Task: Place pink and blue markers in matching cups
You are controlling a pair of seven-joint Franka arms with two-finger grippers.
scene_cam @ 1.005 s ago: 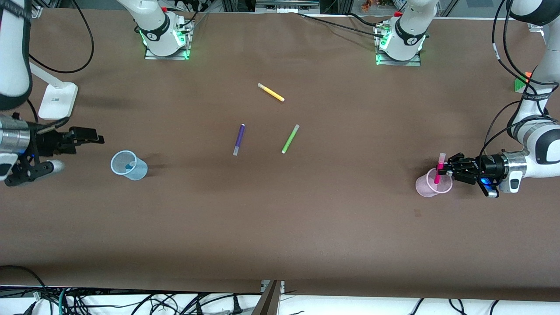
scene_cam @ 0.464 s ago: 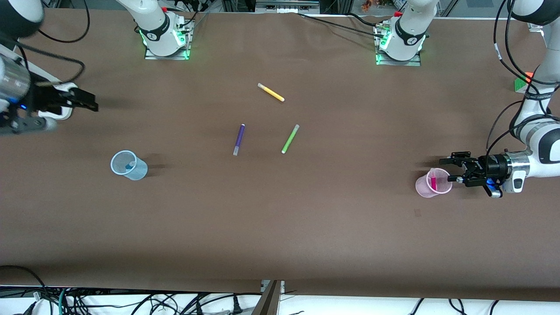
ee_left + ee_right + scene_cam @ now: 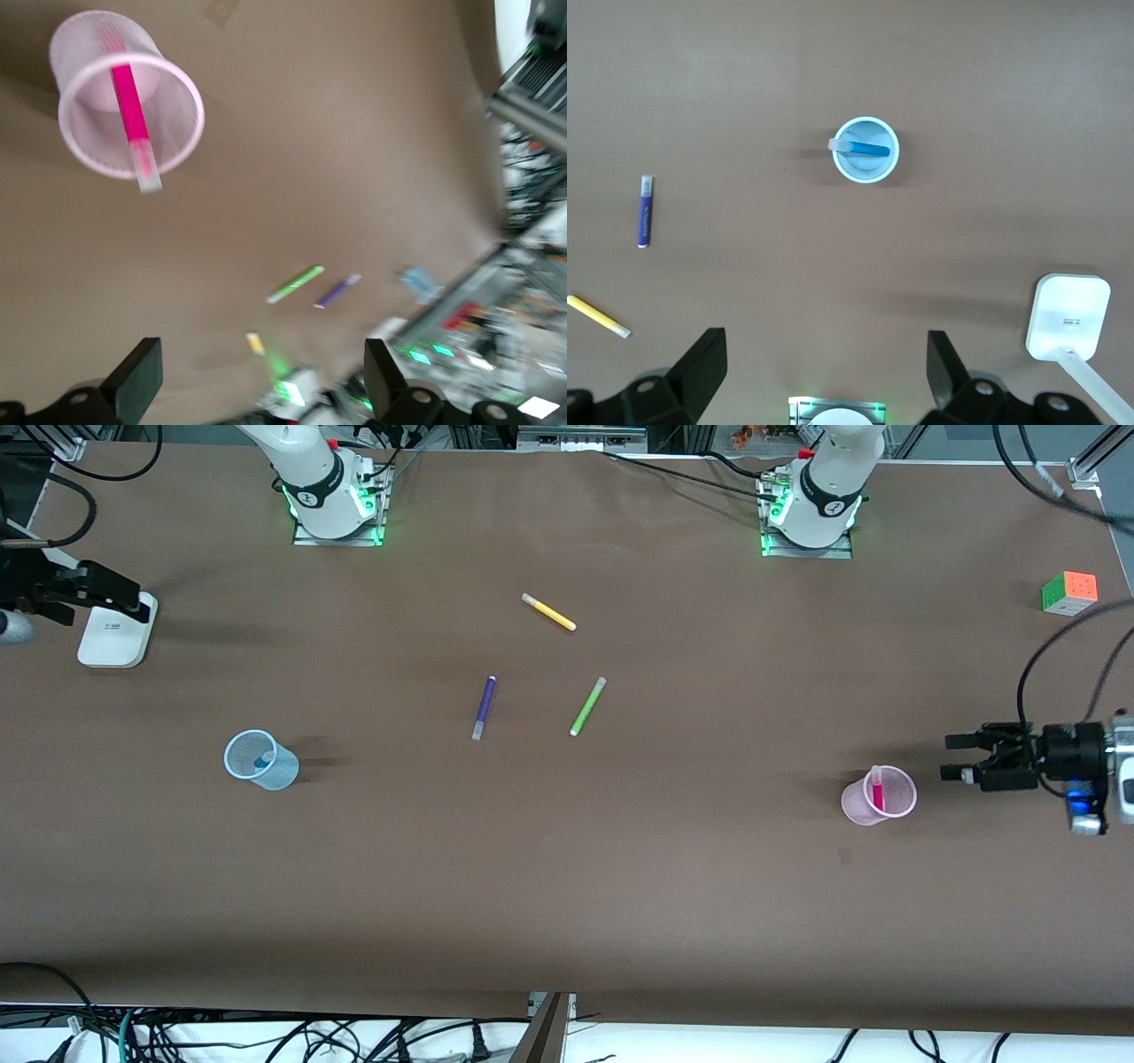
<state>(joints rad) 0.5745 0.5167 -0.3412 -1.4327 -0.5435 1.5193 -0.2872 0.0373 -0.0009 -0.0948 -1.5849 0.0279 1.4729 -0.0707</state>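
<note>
Black fingers of the left gripper [image 3: 955, 757] stand wide apart and empty, level with the pink cup [image 3: 877, 795] and just beside it toward the left arm's end of the table; the gap suggests a hand with nothing more to do there. Inside that cup stands the pink marker [image 3: 878, 790], leaning against the wall. Its long axis runs steeply upward, magenta barrel down in the cup and pale cap [image 3: 147, 168] up, resting over the rim.

Right gripper [image 3: 124, 600]: jaws likewise spread wide and holding nothing, over the white stand [image 3: 115, 633] at the right arm's end of the table, well apart from the blue cup [image 3: 260, 759]. The right wrist view shows the blue marker [image 3: 864, 149] lying slantwise inside this cup, cap touching the rim and barrel crossing the cup's mouth.

Judged from these placements, both colours sit in their matching cups and the task appears complete. Purple pen [image 3: 483, 707], green pen [image 3: 587, 706] and yellow pen [image 3: 548, 612] lie flat mid-table, apart from both cups.
</note>
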